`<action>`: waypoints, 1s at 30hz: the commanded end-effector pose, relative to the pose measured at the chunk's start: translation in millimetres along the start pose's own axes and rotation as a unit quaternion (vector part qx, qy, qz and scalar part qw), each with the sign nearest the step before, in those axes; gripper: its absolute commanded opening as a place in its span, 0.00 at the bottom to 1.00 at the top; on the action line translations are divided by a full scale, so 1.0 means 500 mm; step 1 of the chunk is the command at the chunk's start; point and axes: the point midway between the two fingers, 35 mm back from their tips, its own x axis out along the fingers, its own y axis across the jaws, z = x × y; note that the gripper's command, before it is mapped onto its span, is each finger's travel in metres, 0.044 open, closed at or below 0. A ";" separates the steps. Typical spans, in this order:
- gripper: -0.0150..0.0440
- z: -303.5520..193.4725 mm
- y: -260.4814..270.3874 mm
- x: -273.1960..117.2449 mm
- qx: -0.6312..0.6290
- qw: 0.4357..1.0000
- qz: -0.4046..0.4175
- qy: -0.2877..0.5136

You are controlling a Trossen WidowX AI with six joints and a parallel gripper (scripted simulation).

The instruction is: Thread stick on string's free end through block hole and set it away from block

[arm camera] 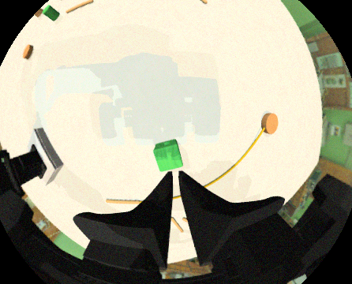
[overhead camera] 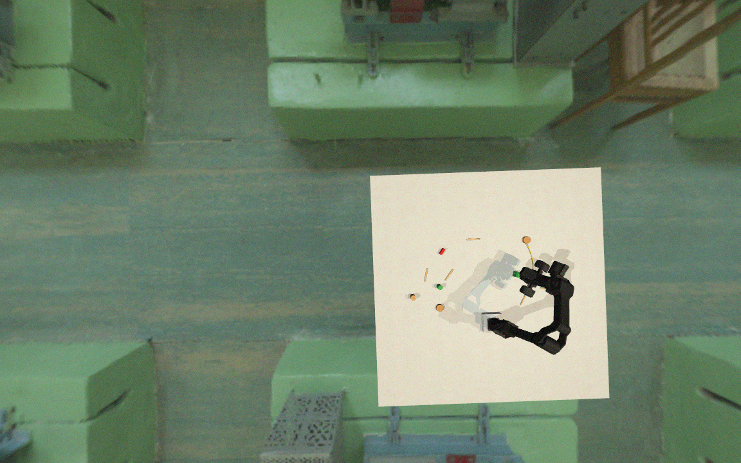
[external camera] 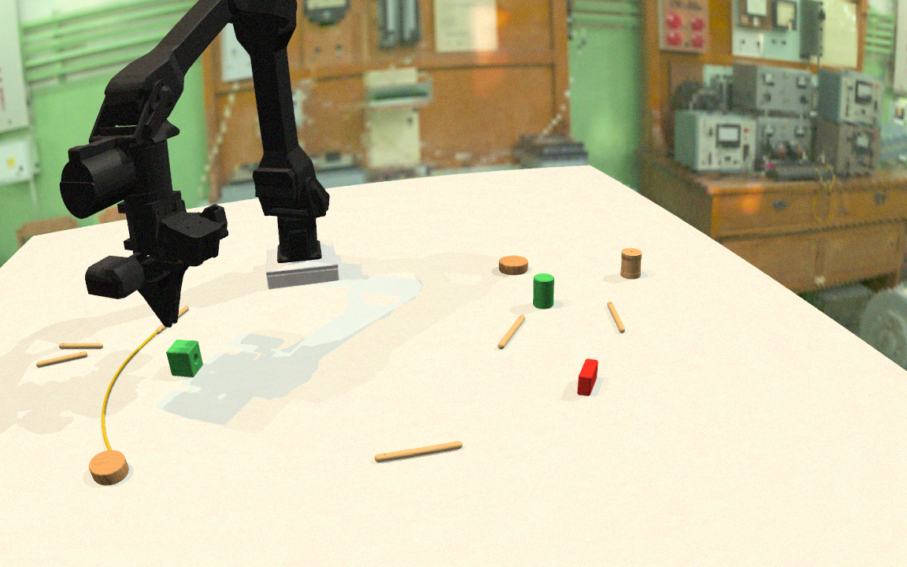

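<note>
The green block [overhead camera: 516, 274] [external camera: 183, 357] [arm camera: 169, 155] stands on the table, a hole showing in its right face in the exterior view. The wooden button [overhead camera: 526, 239] [external camera: 109, 465] [arm camera: 270, 123] holds the yellow string [overhead camera: 530, 253] [external camera: 103, 416], which curves to the stick [overhead camera: 523, 299] [external camera: 184, 310] [arm camera: 122, 201] lying on the table. My gripper [external camera: 171, 324] [arm camera: 175, 175] points down above the area where string and stick meet, beside the block. Its fingers are nearly together with a narrow gap and nothing between them. The fingers hide the stick's string end in the wrist view.
Two loose sticks [external camera: 62, 359] [external camera: 80, 346] lie left of the block in the exterior view. Farther right are a green cylinder [external camera: 543, 290], a red block [external camera: 587, 377], a wooden disc [external camera: 513, 264], a brown cylinder [external camera: 631, 263] and more sticks, one [external camera: 419, 452] nearer the camera.
</note>
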 end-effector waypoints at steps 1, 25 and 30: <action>0.43 -0.013 0.006 -0.001 0.113 0.994 0.000 0.001; 1.00 -0.118 0.067 -0.004 0.912 0.411 -0.004 0.003; 1.00 -0.132 0.078 -0.004 0.961 0.276 -0.004 0.003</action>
